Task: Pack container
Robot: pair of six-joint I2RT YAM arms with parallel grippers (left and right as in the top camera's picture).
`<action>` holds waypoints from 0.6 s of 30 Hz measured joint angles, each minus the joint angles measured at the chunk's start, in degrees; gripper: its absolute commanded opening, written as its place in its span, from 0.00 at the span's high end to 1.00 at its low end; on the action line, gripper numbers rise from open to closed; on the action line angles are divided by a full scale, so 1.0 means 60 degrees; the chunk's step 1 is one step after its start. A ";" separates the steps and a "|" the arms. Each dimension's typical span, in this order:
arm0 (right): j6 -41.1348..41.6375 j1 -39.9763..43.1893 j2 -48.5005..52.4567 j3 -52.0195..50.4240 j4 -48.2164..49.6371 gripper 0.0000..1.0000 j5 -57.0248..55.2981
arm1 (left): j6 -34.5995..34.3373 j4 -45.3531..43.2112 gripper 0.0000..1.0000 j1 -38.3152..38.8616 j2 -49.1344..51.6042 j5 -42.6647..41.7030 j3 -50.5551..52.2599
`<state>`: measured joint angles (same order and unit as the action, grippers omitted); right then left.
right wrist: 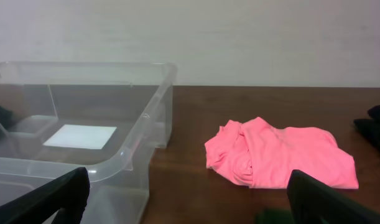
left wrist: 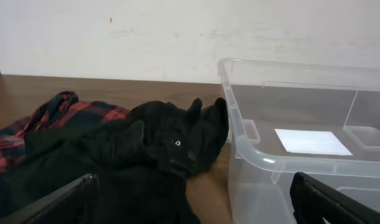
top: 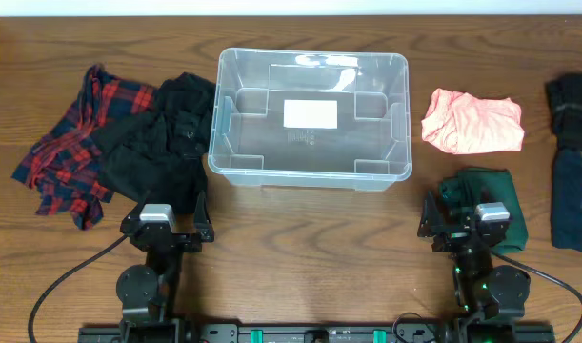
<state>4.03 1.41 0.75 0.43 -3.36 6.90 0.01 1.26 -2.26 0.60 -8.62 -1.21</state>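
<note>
A red-and-black plaid cloth (top: 62, 157) and a crumpled black garment (top: 162, 143) lay left of the large clear plastic container (top: 310, 177), which sat empty at mid-desk (top: 300, 252) with a crumpled pink garment (top: 471, 122) to its right. The left pincer (top: 167, 227) and the right pincer (top: 465, 227) both gaped wide and empty, so packing seemed not yet begun. The next move likely called for reaching forward to pinch a garment fold.

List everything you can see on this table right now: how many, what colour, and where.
container: one, clear plastic with a white label on its base, empty, table centre
plaid garment: one, red and dark blue, far left
black garment: one, black, between the plaid garment and the container
pink garment: one, pink, right of the container
green garment: one, dark green, partly under the right gripper
black cloth: one, far right edge
dark blue cloth: one, far right edge
table: one, brown wood
left gripper: one, open, front left
right gripper: one, open, front right
</note>
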 measured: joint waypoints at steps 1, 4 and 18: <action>0.0000 0.0000 0.0000 0.0000 0.0000 0.01 -0.0004 | 0.0000 0.0004 0.02 0.0000 0.0000 0.0000 0.0000; 0.0004 0.0000 0.0000 0.0000 0.0051 0.01 0.0000 | 0.0004 0.0000 0.02 0.0000 0.0000 0.0000 0.0000; 0.0466 0.0000 0.0102 0.0175 0.0157 0.01 0.0321 | 0.0004 0.0000 0.02 0.0000 0.0000 0.0000 0.0000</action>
<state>6.83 1.41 1.37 1.48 -2.42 8.82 0.03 1.26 -2.26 0.60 -8.62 -1.21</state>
